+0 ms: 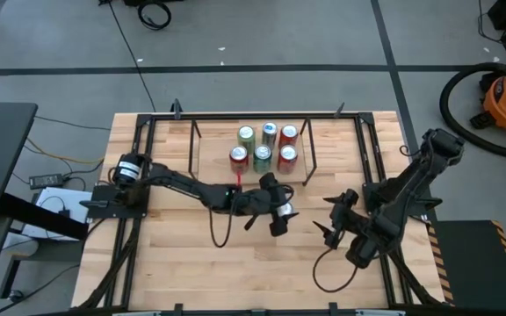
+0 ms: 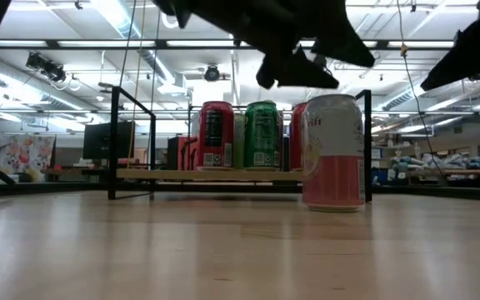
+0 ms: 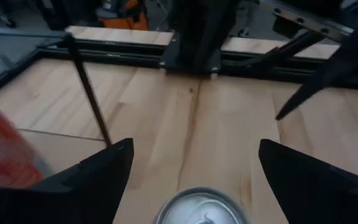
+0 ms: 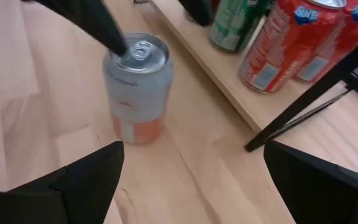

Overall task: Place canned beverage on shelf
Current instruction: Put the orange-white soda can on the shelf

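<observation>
High view: the shelf (image 1: 209,151) sits toward the far edge of the table (image 1: 174,263), inside the black frame (image 1: 369,149). Six cans stand on the right part of its wood deck in two rows of three: two green, three red and one blue-topped (image 1: 270,132). The left part of the deck is bare wood. A seventh can, the pink-and-white can (image 2: 333,152), stands upright on the table just in front of the shelf, near its right end, apart from it. The left gripper (image 1: 281,213) hangs directly above this can with its fingers spread wide, not touching it; the low view shows a gap over the can's top. The right gripper (image 1: 330,217) waits to the right, fingers apart, holding nothing. The near half of the table is bare.
</observation>
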`<state>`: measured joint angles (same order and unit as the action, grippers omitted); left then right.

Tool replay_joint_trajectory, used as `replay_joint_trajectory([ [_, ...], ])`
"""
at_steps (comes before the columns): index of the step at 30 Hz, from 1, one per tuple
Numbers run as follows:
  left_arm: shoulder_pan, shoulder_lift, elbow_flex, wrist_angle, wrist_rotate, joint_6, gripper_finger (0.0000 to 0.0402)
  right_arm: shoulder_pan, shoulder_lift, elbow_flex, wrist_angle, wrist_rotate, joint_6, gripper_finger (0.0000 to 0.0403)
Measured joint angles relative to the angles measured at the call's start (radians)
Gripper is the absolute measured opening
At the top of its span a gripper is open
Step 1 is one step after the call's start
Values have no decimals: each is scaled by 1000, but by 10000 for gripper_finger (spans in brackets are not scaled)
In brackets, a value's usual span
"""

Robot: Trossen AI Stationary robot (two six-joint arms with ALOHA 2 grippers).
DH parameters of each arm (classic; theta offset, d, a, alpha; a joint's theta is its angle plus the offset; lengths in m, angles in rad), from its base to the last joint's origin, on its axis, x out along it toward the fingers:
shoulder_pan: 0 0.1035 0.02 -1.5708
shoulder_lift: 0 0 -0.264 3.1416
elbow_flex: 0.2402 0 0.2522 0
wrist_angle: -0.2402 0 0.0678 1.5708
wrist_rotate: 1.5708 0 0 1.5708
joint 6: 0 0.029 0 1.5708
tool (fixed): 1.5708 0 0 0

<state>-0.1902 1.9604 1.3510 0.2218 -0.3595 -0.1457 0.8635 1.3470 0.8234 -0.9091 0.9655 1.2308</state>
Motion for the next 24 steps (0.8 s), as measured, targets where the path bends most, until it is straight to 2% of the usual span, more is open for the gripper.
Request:
replay_joint_trajectory([
  [6, 33, 6, 0, -15, 126, 4, 392, 28, 3, -62, 72, 39, 31, 397],
  [9, 37, 6, 0, -21, 161, 4, 395, 28, 2, -80, 99, 39, 26, 397],
  [24, 36, 40, 0, -87, 103, 13, 394, 33, 2, -82, 116, 55, 19, 396],
])
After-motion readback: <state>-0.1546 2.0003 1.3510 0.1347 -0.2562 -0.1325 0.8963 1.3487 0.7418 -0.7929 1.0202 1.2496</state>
